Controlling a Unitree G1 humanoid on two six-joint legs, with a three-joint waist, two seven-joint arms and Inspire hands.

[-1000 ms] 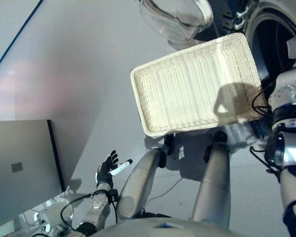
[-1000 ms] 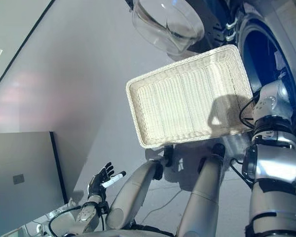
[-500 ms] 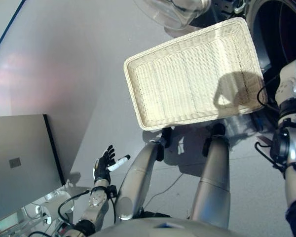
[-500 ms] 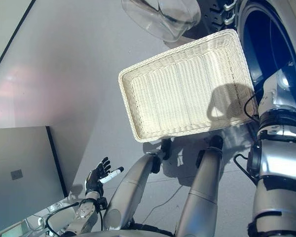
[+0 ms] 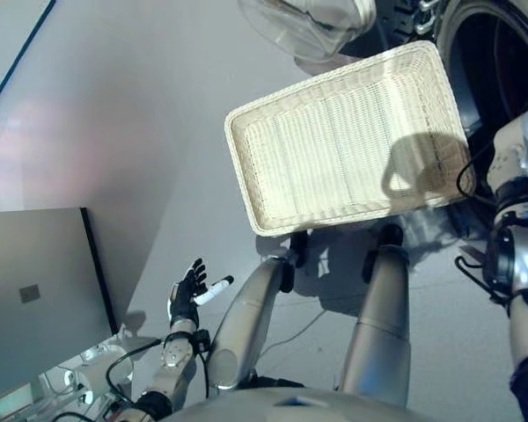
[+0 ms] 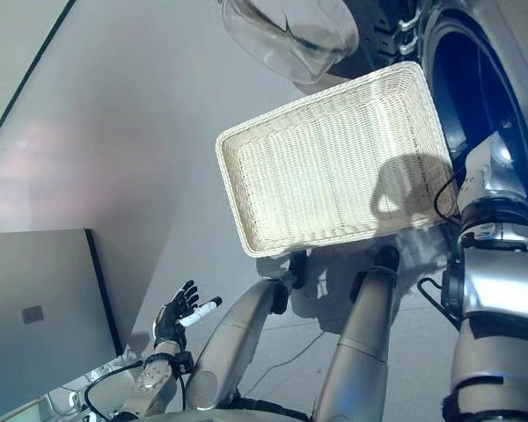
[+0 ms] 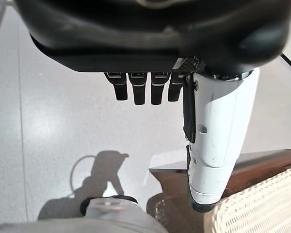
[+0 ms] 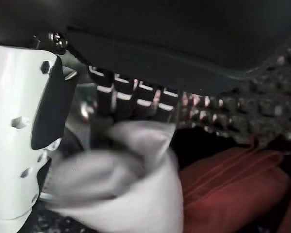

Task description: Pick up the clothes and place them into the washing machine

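My right arm (image 6: 497, 176) reaches into the washing machine's dark drum (image 6: 471, 97), and the hand is hidden there in both eye views. In the right wrist view, my right hand (image 8: 136, 43) shows straight fingers (image 8: 131, 99) and an outstretched white-covered thumb. A blurred white cloth (image 8: 126, 189) sits just past them, beside a red cloth (image 8: 233, 189) on the drum wall. The white wicker basket (image 5: 246, 167) in front of the machine holds no clothes. My left hand (image 5: 187, 299) hangs open and empty low on the left.
The machine's round glass door (image 5: 308, 22) stands open behind the basket. A grey cabinet (image 5: 35, 290) stands on the left, by my left hand. Bare grey floor (image 5: 141, 114) stretches to the left of the basket.
The camera has shifted a little, so the whole picture moves, and my right hand has moved down a little and opened wider. My right arm stays in the drum and my left hand stays open.
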